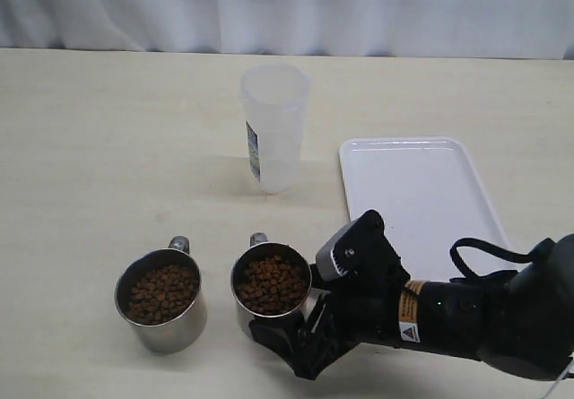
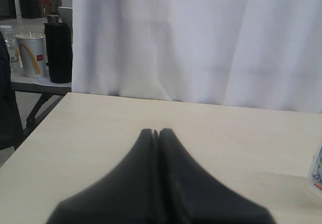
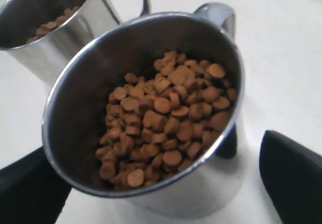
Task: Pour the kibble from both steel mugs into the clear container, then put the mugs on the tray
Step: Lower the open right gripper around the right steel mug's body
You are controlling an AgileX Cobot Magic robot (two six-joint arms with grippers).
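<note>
**Pale surface (image 1: 108, 130), kibble (image 1: 271, 284) in two mugs**

Behind the surface hung a white curtain (image 1: 359, 9). We saw the clear container (image 1: 273, 125) standing upright toward the back, and the tray (image 1: 421, 193) lay near it on the right. The left mug (image 1: 175, 334) and the right mug (image 3: 201, 196) stood side by side at the front, apart from each other, both holding kibble. The right fingers (image 3: 292, 178) were spread open on both sides of the right mug, and one was clearly apart from its wall. The left fingers (image 2: 136, 183) were pressed together and gripped nothing.
</note>
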